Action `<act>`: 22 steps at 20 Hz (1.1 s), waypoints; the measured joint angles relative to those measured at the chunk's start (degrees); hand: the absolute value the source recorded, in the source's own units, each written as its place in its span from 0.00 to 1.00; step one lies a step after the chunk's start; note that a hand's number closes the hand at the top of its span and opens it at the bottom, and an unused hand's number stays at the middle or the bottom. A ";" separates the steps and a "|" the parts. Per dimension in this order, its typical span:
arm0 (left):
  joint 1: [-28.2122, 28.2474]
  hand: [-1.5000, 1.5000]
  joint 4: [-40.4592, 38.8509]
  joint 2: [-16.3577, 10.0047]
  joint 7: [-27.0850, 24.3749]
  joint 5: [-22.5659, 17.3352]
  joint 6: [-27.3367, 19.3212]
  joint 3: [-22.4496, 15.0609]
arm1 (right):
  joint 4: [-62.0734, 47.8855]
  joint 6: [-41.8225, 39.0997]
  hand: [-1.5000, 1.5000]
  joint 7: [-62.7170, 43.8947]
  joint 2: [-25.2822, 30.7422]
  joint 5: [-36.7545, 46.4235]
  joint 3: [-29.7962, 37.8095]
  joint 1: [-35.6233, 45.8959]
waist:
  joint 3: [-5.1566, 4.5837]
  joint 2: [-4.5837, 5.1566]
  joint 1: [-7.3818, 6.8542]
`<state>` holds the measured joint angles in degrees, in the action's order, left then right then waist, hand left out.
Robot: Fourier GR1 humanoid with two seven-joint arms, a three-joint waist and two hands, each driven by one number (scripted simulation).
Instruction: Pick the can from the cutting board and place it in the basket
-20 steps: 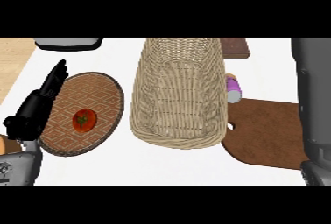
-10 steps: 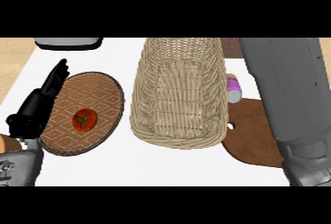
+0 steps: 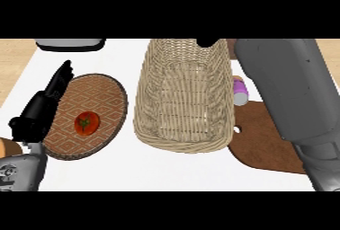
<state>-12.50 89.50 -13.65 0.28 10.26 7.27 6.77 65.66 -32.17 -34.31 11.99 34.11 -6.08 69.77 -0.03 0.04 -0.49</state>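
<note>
Wicker is forming the one basket [image 3: 186, 99], which is standing mid-way across the white surface [image 3: 133, 173] and is serving as the reference for every position below. One can [image 3: 239, 91], purple and white, is sitting just beside the right wall of the basket, at the far end of the one brown cutting board [image 3: 266, 148]. The board is lying to the right of the basket, close against its near right corner. The can is not yet inside the basket, so the pick is judged to be the step in hand. One grey right forearm [image 3: 285, 90] is spanning the area right of the basket, above the board and beside the can, judged to be the approach side because the can is lying nearest that arm. Only a small black part of the right robot hand [image 3: 211, 42] is showing, at the far rim of the basket; whether it is apart or together cannot be told. The left robot hand [image 3: 36, 117] is resting open, straight and holding nothing, well left of the basket, judged to be parked clear of the transfer path. Between it and the basket, one round woven plate [image 3: 106, 94] is carrying one red tomato [image 3: 86, 123].
</note>
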 measured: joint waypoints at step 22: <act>0.44 0.50 -0.26 0.14 -0.97 0.36 0.32 0.38 | -2.16 17.33 0.00 0.73 -4.12 -7.77 19.59 0.42 | 0.03 0.03 0.08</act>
<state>-12.06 89.24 -13.50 -0.69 10.62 7.59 7.15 63.50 -14.85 -33.58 7.87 26.34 13.51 70.19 0.00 0.07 -0.41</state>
